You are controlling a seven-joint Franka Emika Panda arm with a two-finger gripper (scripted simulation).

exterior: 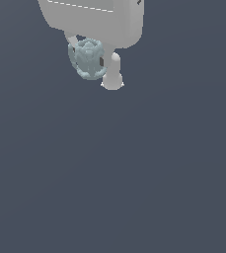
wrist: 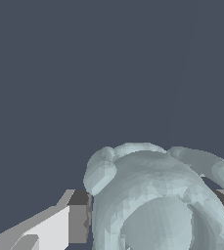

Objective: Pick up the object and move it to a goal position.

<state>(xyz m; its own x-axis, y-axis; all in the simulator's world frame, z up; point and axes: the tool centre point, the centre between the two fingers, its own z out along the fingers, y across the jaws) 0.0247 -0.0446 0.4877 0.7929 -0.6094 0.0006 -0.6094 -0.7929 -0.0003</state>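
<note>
The object (exterior: 87,59) is a pale blue-grey lumpy item with a ring-like rim, seen near the top of the exterior view, just under the white robot hand. My gripper (exterior: 91,60) is shut on it, one finger (exterior: 112,74) showing on the exterior view's right of it and the other mostly hidden behind it. In the wrist view the object (wrist: 152,195) fills the space between the two dark finger pads (wrist: 78,217), pressed on both sides.
A plain dark grey-blue surface (exterior: 134,173) spreads across both views. The white arm body (exterior: 92,17) covers part of the upper edge of the exterior view. No goal marker shows.
</note>
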